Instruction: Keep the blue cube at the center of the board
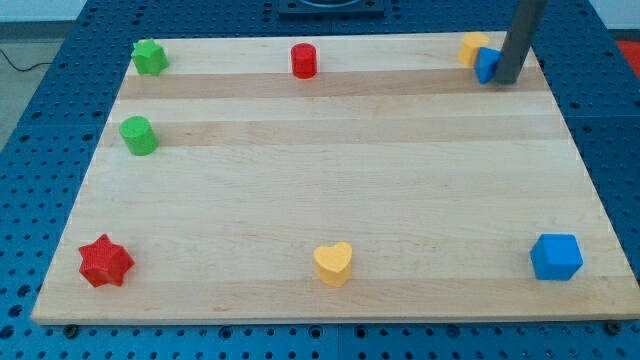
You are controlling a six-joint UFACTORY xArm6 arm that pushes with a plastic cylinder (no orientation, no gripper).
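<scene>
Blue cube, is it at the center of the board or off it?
Off center: the blue cube sits near the board's bottom-right corner.

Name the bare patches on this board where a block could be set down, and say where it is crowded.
Bare: the whole middle, bordered by green cylinder, yellow heart, blue cube and red cylinder. Crowded: top right, my tip beside two blocks.

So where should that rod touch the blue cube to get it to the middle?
No grasping; my tip only pushes. The blue cube sits at the wooden board's bottom-right corner, so press its lower right side, pushing toward the view's upper left.
</scene>
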